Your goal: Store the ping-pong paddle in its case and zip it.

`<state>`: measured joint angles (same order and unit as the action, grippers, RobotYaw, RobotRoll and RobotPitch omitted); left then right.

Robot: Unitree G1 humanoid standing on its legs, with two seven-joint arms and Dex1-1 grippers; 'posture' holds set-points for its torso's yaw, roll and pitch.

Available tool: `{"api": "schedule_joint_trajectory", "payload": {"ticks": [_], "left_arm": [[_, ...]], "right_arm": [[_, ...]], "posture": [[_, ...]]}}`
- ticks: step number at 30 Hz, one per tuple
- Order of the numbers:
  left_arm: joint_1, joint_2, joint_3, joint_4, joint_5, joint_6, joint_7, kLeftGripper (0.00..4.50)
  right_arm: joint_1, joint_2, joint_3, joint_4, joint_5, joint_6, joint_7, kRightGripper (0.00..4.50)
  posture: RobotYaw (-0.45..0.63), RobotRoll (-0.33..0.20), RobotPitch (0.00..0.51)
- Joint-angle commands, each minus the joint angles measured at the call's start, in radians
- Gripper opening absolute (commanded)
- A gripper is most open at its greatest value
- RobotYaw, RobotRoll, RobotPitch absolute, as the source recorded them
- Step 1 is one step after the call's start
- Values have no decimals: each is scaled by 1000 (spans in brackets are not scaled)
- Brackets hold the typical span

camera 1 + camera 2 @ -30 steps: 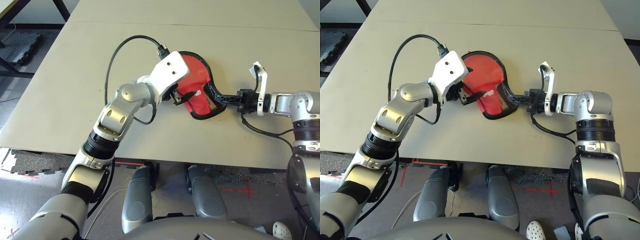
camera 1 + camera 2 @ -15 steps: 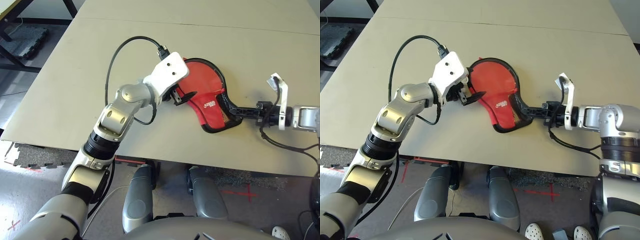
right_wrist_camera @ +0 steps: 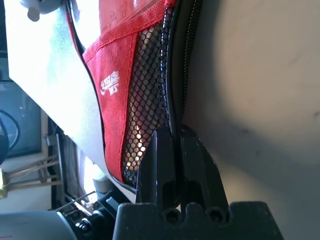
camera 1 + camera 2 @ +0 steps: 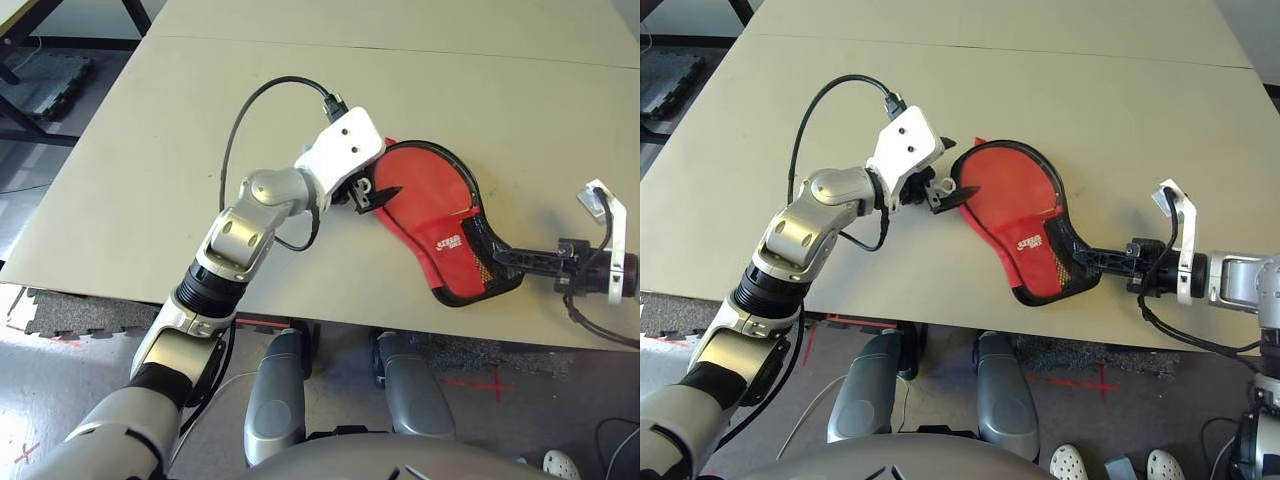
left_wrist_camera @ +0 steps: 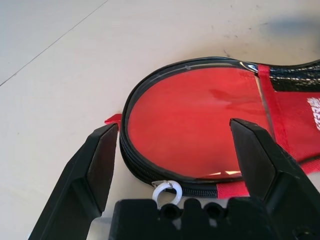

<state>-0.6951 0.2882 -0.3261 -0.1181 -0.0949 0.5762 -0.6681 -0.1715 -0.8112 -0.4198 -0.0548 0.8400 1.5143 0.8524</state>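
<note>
The red fabric case (image 4: 428, 198) lies flat on the table, round end to the left, black mesh pocket (image 3: 147, 100) and white logo at its narrow end. My right gripper (image 4: 498, 256) is shut on the black zipper edge at that narrow end, near the table's front edge. My left gripper (image 4: 954, 170) stands open at the round end, its fingers to either side of the zipped rim without touching it. In the left wrist view a small white pull ring (image 5: 166, 189) sits on the zipper close to the left gripper (image 5: 175, 127). The ping-pong paddle is hidden.
The tan table (image 4: 150, 150) stretches wide to the left and back. Its front edge (image 4: 400, 325) runs just below the case's narrow end. A black cable (image 4: 240, 130) loops above my left wrist. Dark floor mats lie off the table's left side.
My right gripper has drawn the case to the right and toward the front edge, turning it. The round end is still at the left gripper, which stayed open.
</note>
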Motion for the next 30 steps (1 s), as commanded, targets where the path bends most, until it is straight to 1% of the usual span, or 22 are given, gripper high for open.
{"api": "schedule_joint_trajectory", "payload": {"ticks": [1,4,6,7,9,11,16,17,18,19,20,23,25,30], "left_arm": [[-7,-7,-19,13,6,-11,-15,4500],[-4,-7,-19,16,7,-15,-18,4500],[-3,-7,-20,15,8,-14,-18,4500],[-3,-7,-20,15,9,-14,-17,4500],[-3,-9,-22,16,10,-13,-15,4500],[-1,-11,-22,13,10,-10,-11,4500],[15,-8,-25,-7,11,0,-9,4500],[15,-8,-24,-7,11,0,-9,4500],[14,-8,-23,-6,11,0,-9,4500],[14,-8,-23,-5,11,0,-8,4500],[13,-8,-21,-3,11,-1,-8,4500],[12,-6,-18,-1,10,-2,-8,4500],[11,-5,-17,0,10,-3,-8,4500],[5,0,-8,4,7,-5,-10,4500]], "right_arm": [[32,33,-27,-59,34,60,-36,43],[36,63,-41,-79,40,80,-64,43],[29,66,-41,-79,39,91,-78,43],[21,65,-42,-72,38,96,-84,270],[12,56,-40,-62,38,96,-85,753],[2,33,-32,-50,42,87,-70,1400],[-57,-63,26,13,41,8,9,3299],[-62,-78,38,20,40,-8,22,3570],[-69,-94,49,32,37,-25,35,4036],[-72,-106,58,42,36,-37,45,4340],[-85,-120,67,65,20,-72,54,4445],[-141,-131,68,148,-15,-154,57,4445],[-155,-142,82,180,-39,-214,76,4445],[-216,-151,124,317,-154,-414,90,4445]], "posture": [[-78,0,264],[-78,0,264],[-76,0,265],[-76,0,265],[-68,0,267],[-67,0,269],[-70,0,264],[-70,0,264],[-70,0,264],[-70,0,264],[-77,0,262],[-81,0,258],[-81,0,258],[-85,0,250]]}}
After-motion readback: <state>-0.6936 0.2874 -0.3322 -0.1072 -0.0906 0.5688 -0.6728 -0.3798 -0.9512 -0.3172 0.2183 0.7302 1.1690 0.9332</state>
